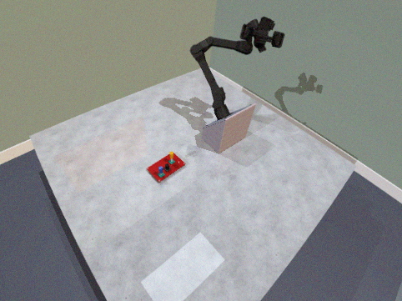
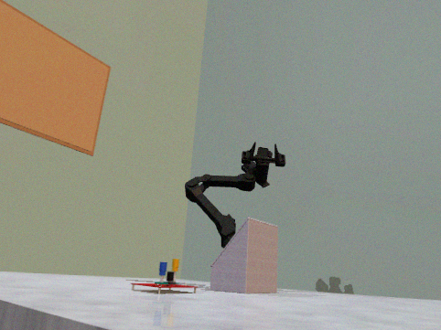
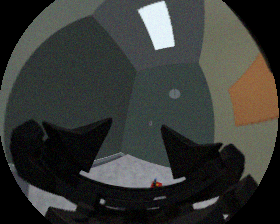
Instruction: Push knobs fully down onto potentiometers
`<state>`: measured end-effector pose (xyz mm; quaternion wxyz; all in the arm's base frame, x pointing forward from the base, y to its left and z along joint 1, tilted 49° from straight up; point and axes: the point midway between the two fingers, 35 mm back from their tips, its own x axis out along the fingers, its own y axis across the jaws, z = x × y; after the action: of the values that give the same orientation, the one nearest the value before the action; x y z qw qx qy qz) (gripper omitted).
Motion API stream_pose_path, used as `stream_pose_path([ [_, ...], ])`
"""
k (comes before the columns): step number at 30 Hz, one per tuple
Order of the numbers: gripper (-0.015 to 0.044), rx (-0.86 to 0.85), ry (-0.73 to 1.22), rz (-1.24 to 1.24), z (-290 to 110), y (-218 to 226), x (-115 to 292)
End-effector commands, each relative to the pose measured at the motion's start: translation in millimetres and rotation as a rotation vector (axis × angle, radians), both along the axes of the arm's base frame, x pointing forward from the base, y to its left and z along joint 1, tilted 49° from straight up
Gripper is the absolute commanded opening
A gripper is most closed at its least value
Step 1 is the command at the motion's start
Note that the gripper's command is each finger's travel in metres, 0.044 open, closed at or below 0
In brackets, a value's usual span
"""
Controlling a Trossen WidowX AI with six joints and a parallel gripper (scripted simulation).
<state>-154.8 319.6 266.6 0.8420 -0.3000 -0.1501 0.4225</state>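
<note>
A red circuit board (image 1: 177,163) (image 2: 180,286) stands on short legs on the grey table (image 1: 271,196). On it a yellow knob (image 1: 171,155) (image 2: 176,265) and a blue knob (image 1: 161,169) (image 2: 163,268) stand tall, with a low black knob (image 1: 167,167) (image 2: 170,276) between them. My gripper (image 1: 267,30) (image 2: 264,149) (image 3: 136,123) is open and empty. It is raised high above the arm's base, fingers pointing up, far from the board. In the wrist view the board (image 3: 154,185) is only a tiny red speck below the fingers.
The arm rises from behind a pale wedge-shaped block (image 1: 229,129) (image 2: 247,256) to the right of the board. A lighter rectangle (image 1: 183,267) is marked on the table near the front edge. An orange panel (image 2: 46,78) (image 3: 253,97) hangs on the wall.
</note>
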Motion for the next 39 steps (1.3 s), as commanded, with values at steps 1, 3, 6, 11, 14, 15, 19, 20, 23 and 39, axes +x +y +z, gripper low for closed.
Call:
stream_pose_path([
  [1,0.0374,-0.001,-0.002,-0.002,0,1,1],
  [3,0.0321,-0.013,-0.014,-0.017,-3,8,7],
  [6,0.0243,-0.042,-0.038,-0.052,-10,23,21],
  [11,0.0111,-0.092,-0.067,-0.104,-19,45,50],
  [14,0.0033,-0.124,-0.077,-0.132,-23,56,69],
  [15,0.0006,-0.134,-0.080,-0.142,-25,60,76],
  [19,0.0000,-0.183,-0.088,-0.168,-34,70,101],
  [20,0.0000,-0.198,-0.089,-0.175,-37,73,108],
  [23,0.0000,-0.242,-0.092,-0.204,-47,79,130],
  [39,0.0000,-0.457,-0.078,-0.369,-95,91,236],
])
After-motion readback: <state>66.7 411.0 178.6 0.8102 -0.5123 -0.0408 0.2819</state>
